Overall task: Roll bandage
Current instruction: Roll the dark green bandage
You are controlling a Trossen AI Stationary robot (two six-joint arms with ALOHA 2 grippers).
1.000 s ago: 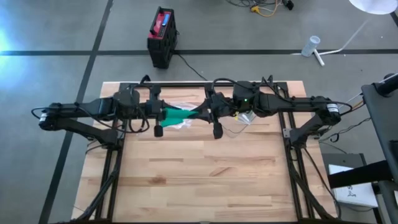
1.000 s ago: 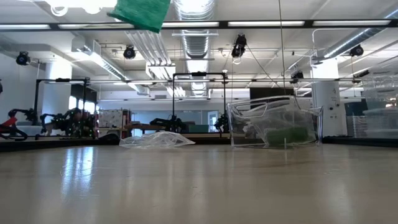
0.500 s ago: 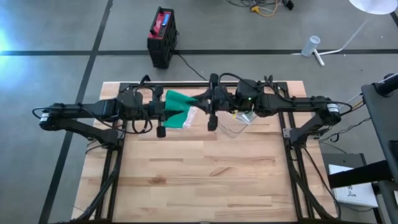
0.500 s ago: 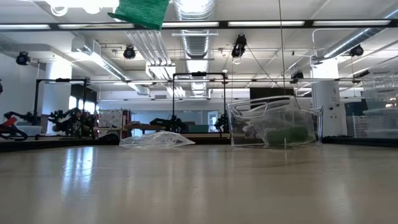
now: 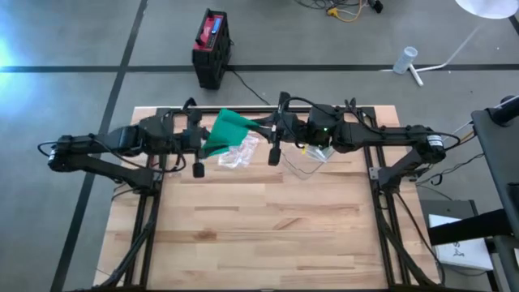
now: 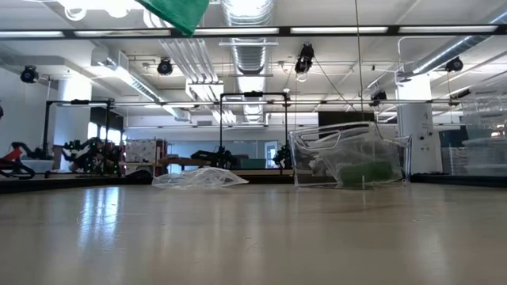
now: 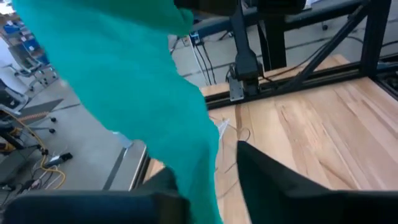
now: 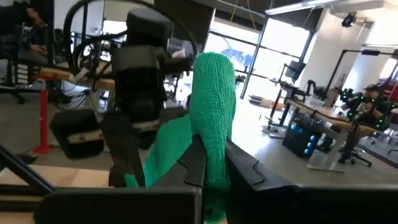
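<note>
We hold the green bandage (image 5: 225,131) up in the air over the far part of the tabletop (image 5: 268,235), stretched between our two claws. The right claw (image 8: 211,165) is clamped on the rolled end, which stands up between its fingers in the right wrist view. The left claw (image 7: 208,180) has the loose tail hanging between its fingers, which stand a little apart around the cloth; whether they are pinching it or only guiding it we cannot tell. Compared with a second ago, the bandage has changed shape: then it was a narrow, taut strip between the claws, half a second ago it had spread into a wider sheet, and now it lies broader and more slack just beside the left claw, which has drawn back a little toward its own side. We read this as the left claw easing its hold so the tail can feed through while the right claw turns the roll. If so, the rolling is under way but far from done, since much of the cloth is unrolled. Under the claws a crumpled clear wrapper (image 5: 237,154) lies on the tabletop, and a clear box (image 6: 348,156) sits near the right claw. The risk, as we judge it, is that the slackened tail slips free of the left claw.
</note>
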